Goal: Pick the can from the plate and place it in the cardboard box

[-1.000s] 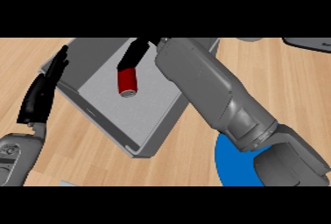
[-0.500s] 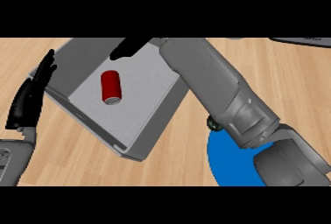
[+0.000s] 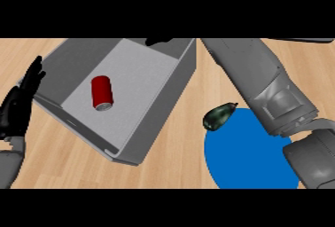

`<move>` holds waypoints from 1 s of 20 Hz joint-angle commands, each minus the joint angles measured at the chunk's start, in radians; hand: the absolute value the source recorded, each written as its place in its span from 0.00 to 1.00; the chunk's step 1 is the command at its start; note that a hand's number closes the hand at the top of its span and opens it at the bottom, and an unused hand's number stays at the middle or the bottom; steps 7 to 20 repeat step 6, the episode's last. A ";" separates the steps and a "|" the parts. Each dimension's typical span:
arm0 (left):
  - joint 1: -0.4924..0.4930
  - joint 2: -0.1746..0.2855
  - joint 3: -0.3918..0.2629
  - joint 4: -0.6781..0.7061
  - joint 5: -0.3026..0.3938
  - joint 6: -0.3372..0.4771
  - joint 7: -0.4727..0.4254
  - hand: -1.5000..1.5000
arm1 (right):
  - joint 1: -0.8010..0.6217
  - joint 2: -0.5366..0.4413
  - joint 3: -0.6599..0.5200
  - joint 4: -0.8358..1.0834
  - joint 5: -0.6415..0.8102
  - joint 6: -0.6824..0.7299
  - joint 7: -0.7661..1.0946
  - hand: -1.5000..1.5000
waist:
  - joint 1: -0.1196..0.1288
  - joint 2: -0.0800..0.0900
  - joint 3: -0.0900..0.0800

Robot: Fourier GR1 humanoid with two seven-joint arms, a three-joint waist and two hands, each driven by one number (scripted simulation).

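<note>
Counter point(image 3: 163, 153): pale wood planks, filling view.
Box point(image 3: 171, 104): grey, open-topped, askew at upper left.
Right forearm point(image 3: 255, 75): crossing from lower right toward box's far rim.
Plate point(image 3: 248, 159): blue, lower right, near box.
Left hand point(image 3: 20, 106): open, fingers up, resting beside box's left wall, holding nothing.
Can point(image 3: 101, 92): red, on its side on box floor.
Dark green item point(image 3: 219, 116): at plate's upper-left rim.
Right hand point(image 3: 160, 41): black sliver at far rim; open or closed impossible to tell.
Against half-second earlier: right hand drawn back from over box; can unmoved.
</note>
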 commanded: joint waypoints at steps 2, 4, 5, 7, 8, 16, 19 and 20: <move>0.055 -0.031 -0.002 0.085 0.001 0.005 0.008 0.50 | 0.014 -0.090 0.001 0.043 0.016 0.104 -0.071 0.00 | -0.021 0.012 -0.017; 0.044 -0.044 -0.013 0.075 0.001 0.003 0.019 0.50 | -0.010 -0.124 0.014 0.056 0.030 0.168 -0.067 0.00 | -0.014 0.020 -0.018; 0.076 -0.043 -0.016 0.078 -0.019 0.014 0.000 0.50 | -0.020 -0.124 0.016 0.063 0.032 0.197 -0.055 0.00 | -0.019 0.010 -0.018; 0.042 -0.027 0.009 0.083 0.001 0.000 0.029 0.50 | 0.008 -0.136 0.027 0.069 0.044 0.215 -0.089 0.00 | -0.030 0.010 -0.017; 0.042 -0.027 0.009 0.083 0.001 0.000 0.029 0.50 | 0.008 -0.136 0.027 0.069 0.044 0.215 -0.089 0.00 | -0.030 0.010 -0.017; 0.042 -0.027 0.009 0.083 0.001 0.000 0.029 0.50 | 0.008 -0.136 0.027 0.069 0.044 0.215 -0.089 0.00 | -0.030 0.010 -0.017; 0.042 -0.027 0.009 0.083 0.001 0.000 0.029 0.50 | 0.008 -0.136 0.027 0.069 0.044 0.215 -0.089 0.00 | -0.030 0.010 -0.017; 0.042 -0.027 0.009 0.083 0.001 0.000 0.029 0.50 | 0.008 -0.136 0.027 0.069 0.044 0.215 -0.089 0.00 | -0.030 0.010 -0.017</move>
